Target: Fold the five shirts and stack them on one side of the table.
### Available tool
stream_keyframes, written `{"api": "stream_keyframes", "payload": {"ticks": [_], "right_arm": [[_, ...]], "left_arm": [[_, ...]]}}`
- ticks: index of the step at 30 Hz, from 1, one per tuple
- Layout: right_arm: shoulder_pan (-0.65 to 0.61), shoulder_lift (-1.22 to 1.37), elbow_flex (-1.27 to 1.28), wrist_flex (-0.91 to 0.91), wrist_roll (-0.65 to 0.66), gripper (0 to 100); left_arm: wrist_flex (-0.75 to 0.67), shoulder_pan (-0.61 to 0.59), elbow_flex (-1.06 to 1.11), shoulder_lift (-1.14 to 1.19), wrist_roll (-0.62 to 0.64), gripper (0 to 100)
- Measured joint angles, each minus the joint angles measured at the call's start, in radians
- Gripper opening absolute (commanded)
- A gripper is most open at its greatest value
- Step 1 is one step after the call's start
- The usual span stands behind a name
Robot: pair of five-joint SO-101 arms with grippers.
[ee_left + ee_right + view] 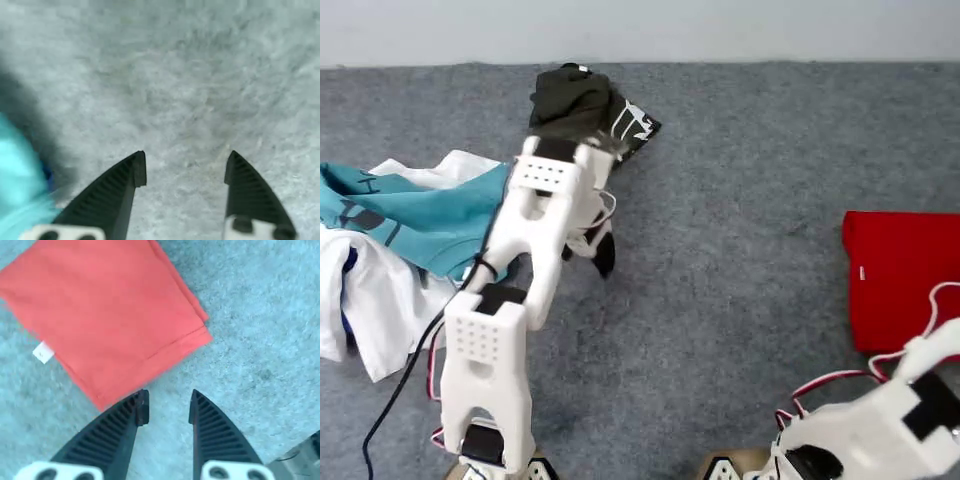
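Observation:
A folded red shirt (902,280) lies flat at the table's right edge; its white tag (42,353) shows in the right wrist view. My right gripper (168,408) hovers open just off the red shirt (105,315), near its folded corner, holding nothing. A crumpled dark shirt (582,102) sits at the back centre. A teal shirt (425,218) lies over a white shirt (368,300) at the left. My left gripper (186,169) hangs open and empty above bare grey carpet, its black finger (604,254) below the dark shirt and right of the teal one (17,185).
Grey carpet (740,250) covers the table; a broad bare stretch lies between the two arms. The right arm's white body (880,425) and its red-white cable (920,330) sit at the front right. A black cable (395,400) trails by the left arm's base.

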Motion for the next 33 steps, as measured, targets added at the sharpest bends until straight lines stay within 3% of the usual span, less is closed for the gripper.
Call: {"api": "stream_keyframes", "payload": {"ticks": [9, 15, 22, 27, 33], "right_arm": [[-0.043, -0.193, 0.35, 0.0, 0.161, 14.6], [-0.118, -0.394, 0.539, 0.0, 0.186, 14.7], [-0.212, -0.638, 0.713, -0.002, 0.187, 14.7], [-0.215, -0.77, 0.795, -0.002, 0.187, 14.7], [-0.215, -0.859, 0.862, -0.037, 0.187, 14.7]], "left_arm": [[0.0, -0.407, -0.002, -0.157, -0.087, 32], [0.005, -0.621, -0.002, -0.175, -0.189, 32], [0.002, -0.64, -0.006, -0.107, -0.249, 32], [-0.032, -0.64, -0.006, -0.002, -0.252, 26], [-0.002, -0.5, -0.173, 0.015, -0.114, 31]]}}
